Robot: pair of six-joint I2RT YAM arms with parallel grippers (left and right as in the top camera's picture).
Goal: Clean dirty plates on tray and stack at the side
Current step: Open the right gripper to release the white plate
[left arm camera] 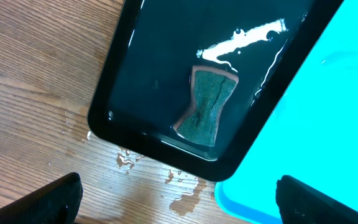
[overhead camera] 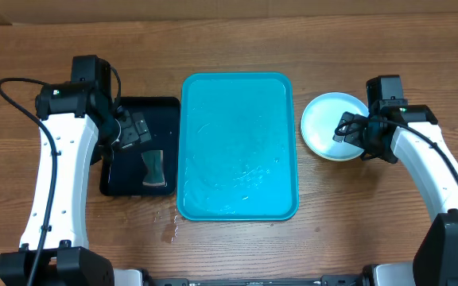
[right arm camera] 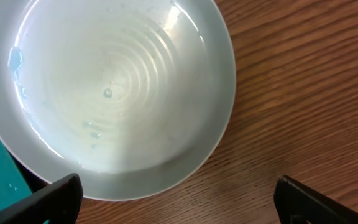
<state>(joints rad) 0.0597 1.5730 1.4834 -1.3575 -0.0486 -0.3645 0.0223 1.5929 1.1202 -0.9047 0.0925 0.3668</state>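
The right gripper is hanging with its fingers spread wide, gripping nothing, directly above the right part of the light blue round plastic plate. The plate is lying flat on the wooden table, just beside the right edge of the large turquoise rectangular plastic tray. The left gripper, likewise released, is hovering over the smaller black rectangular tray, where a green sponge is lying.

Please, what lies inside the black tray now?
A green sponge lies in the black tray, in shallow water. Overhead, the left gripper covers the tray's far left part; what lies there cannot be seen.
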